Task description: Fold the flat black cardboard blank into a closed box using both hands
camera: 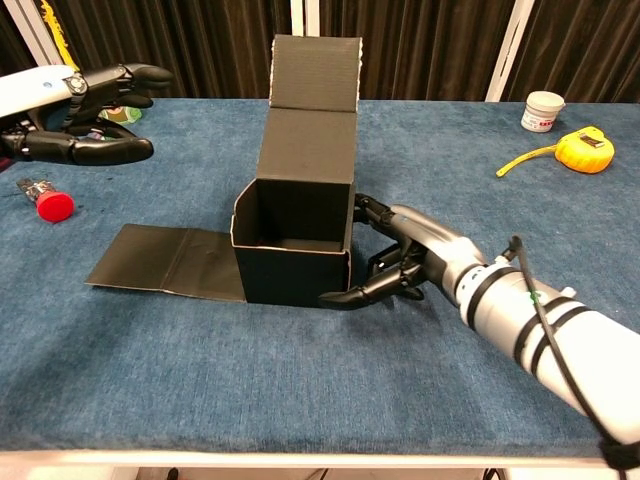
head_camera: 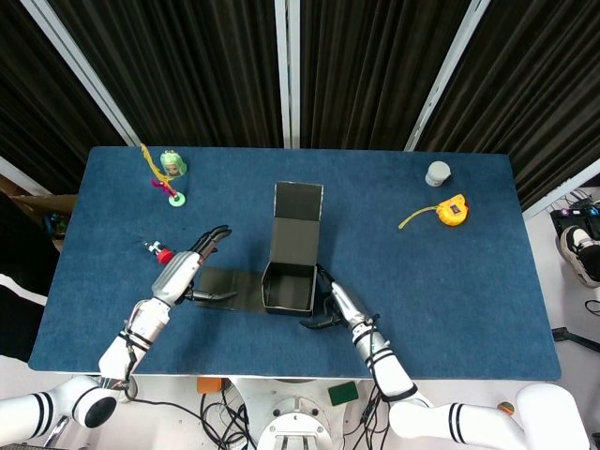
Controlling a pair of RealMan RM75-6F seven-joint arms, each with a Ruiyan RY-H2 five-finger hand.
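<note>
The black cardboard box [head_camera: 289,286] [camera: 293,236] stands part-folded at mid-table, open on top. Its lid flap [head_camera: 296,222] [camera: 315,70] stands up at the back, and one side panel [head_camera: 228,286] [camera: 165,262] lies flat to its left. My right hand [head_camera: 336,301] [camera: 404,262] presses its fingers against the box's right wall, thumb low near the base, holding nothing. My left hand [head_camera: 185,269] [camera: 88,100] hovers left of the flat panel, fingers spread, clear of the cardboard.
A red-capped small item [head_camera: 163,253] [camera: 50,206] lies beside my left hand. A green doll-head toy [head_camera: 172,166] stands at the back left. A yellow tape measure [head_camera: 453,209] [camera: 583,150] and a white jar [head_camera: 438,173] [camera: 543,110] sit at the back right.
</note>
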